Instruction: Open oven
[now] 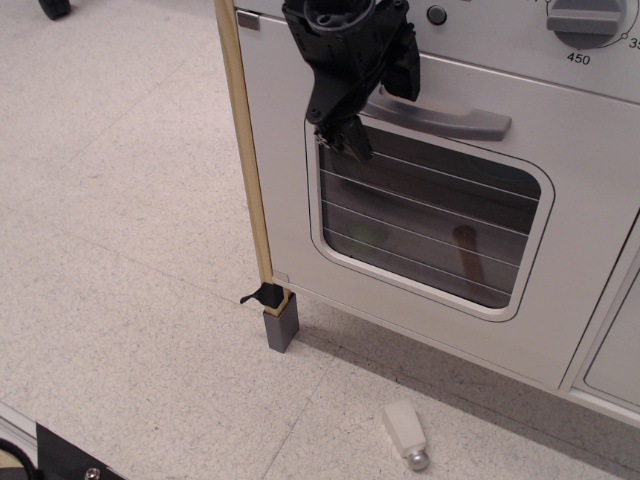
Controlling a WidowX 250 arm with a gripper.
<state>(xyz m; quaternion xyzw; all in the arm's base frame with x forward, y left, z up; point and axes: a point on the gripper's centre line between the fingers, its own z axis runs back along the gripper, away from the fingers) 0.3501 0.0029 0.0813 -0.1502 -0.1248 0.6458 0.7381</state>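
Note:
The white toy oven [560,300] fills the upper right, its door standing flat and closed. The door has a rounded window [430,225] with wire lines and a grey bar handle [450,118] above it. My black gripper [380,112] hangs over the handle's left end and hides it. Its fingers are spread: one fingertip [352,142] lies below the bar at the window's top left corner, the other [407,82] above the bar. I cannot tell whether they touch the handle. A grey numbered dial [585,20] and a small black button [436,14] sit on the panel above.
Pale wood edging [245,150] runs down the oven's left side to a grey foot [281,322]. A small white and grey piece [405,435] lies on the speckled floor in front. A plain white cabinet panel [620,350] stands at the right. A black base [60,460] shows at the bottom left.

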